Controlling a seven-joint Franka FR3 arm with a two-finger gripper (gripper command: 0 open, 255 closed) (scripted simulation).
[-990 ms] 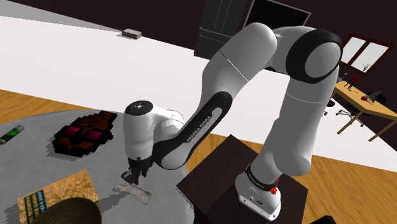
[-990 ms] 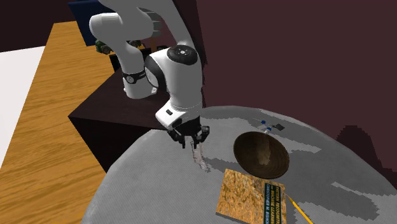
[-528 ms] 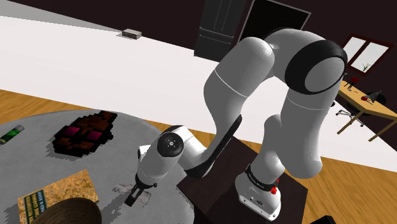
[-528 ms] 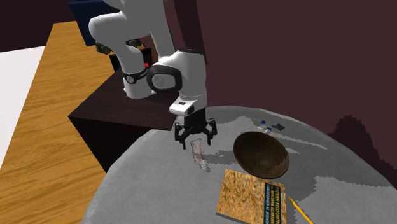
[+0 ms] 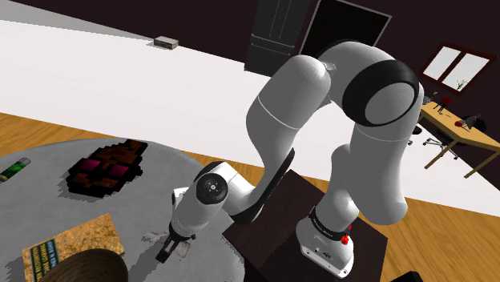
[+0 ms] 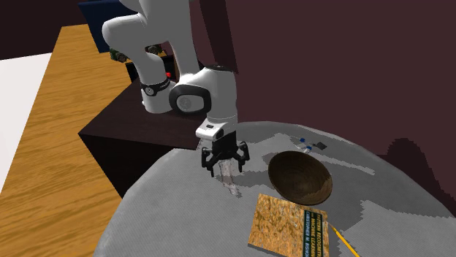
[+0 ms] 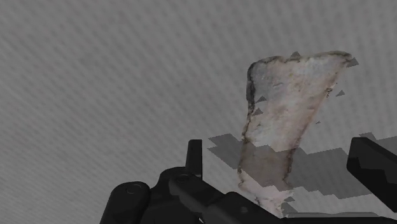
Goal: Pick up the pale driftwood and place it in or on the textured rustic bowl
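Grey and round, the surface [image 6: 168, 219] fills the lower part of the second exterior view, with a wooden floor at its left and a dark wall behind. At that view's left the dark stand [image 6: 120, 135] is seen, and from it the white arm [image 6: 212, 91] is bent down over the rim of the surface. The gripper [image 6: 223, 162] is held low, close above the surface, with its fingers spread wide. In the wrist view nothing is clasped, and a gap is left on each side between finger and wood.

The driftwood [image 7: 286, 114] is laid flat on the surface, pale and mottled. Its narrow end is placed between the fingers. Its long axis is run away from the gripper, and its broad end is pointed towards the dark stand. Further right the brown bowl [image 6: 299, 177] is set upright, apart from the driftwood and just beside the book.

The grasp is judged to be the step in hand. The fingertips should be brought down to the level of the surface, since the piece looks thin. They should be closed square across the narrow width, not along the length. A grip nearer the middle would be steadier, as a piece held by one end may droop when it is raised.
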